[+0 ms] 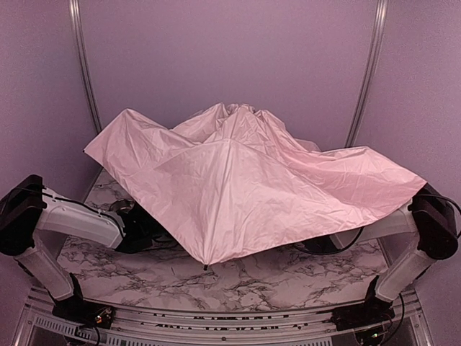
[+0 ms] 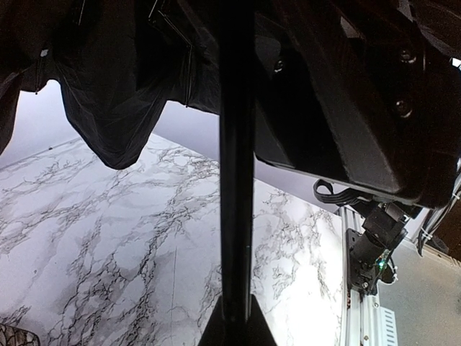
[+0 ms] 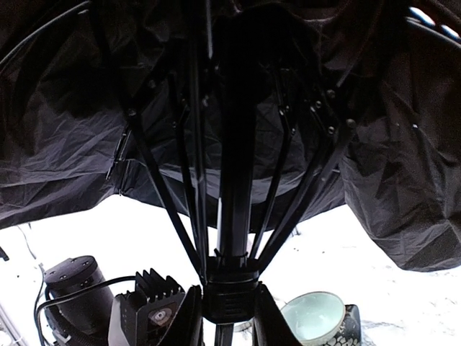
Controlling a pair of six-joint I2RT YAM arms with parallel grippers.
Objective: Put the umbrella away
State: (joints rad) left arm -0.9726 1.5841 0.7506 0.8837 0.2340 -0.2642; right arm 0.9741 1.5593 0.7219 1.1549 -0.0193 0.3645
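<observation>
The folding umbrella of pale pink fabric (image 1: 238, 180) sprawled half collapsed over the middle of the white marbled worktop (image 1: 288, 281). Its canopy spread toward the left and right edges, and one rib tip pointed at the near edge. It looked light but awkward to handle: the cloth was limp and probably slick, and the thin black ribs (image 3: 288, 187) seemed springy and easy to bend. The only sound holds therefore appeared to be the stiff parts underneath. Both arms were tucked beneath the canopy. The left pincer (image 2: 234, 324) was pinched tight on the thin black shaft (image 2: 236, 180), which ran straight out from between its fingertips. The right pincer (image 3: 230, 306) stood narrow, its fingers flanking and apparently gripping the black runner collar (image 3: 230, 285) where the ribs met, with the black lining hanging all around it.
</observation>
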